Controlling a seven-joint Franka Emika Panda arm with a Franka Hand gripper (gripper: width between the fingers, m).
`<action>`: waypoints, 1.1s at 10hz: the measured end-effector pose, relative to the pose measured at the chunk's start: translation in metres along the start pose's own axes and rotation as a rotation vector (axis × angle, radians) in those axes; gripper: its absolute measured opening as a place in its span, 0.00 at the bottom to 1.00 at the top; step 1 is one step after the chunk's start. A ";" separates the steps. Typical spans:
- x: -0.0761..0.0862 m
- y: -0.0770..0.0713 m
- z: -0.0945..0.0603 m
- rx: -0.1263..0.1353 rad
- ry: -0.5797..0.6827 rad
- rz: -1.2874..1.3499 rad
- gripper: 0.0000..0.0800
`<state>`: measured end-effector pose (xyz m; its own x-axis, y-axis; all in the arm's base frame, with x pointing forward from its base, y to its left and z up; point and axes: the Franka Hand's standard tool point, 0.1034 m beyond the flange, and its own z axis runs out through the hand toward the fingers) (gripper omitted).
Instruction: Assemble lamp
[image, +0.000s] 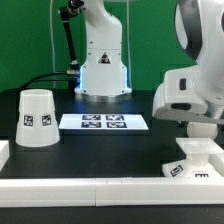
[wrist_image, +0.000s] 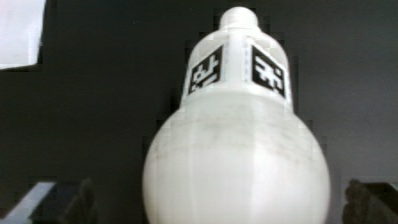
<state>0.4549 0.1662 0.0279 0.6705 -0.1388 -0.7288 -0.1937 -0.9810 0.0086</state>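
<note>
Wrist view: the white plastic round-headed bulb is seen lying between the wide-open fingers of the tool, ungripped, on the black bench.

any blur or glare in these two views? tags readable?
Exterior view: even light, the shade and marker board tags sharp, the arm's near casing soft. Wrist view: the bulb fills the frame, slightly blurred and washed out, its tags still legible.
</note>
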 end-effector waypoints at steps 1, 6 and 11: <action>0.000 -0.002 0.006 -0.002 0.002 -0.001 0.87; -0.003 -0.001 0.028 -0.012 -0.008 0.009 0.87; 0.000 0.004 0.022 -0.002 -0.001 0.014 0.72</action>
<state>0.4384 0.1653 0.0129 0.6668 -0.1520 -0.7295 -0.2017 -0.9793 0.0198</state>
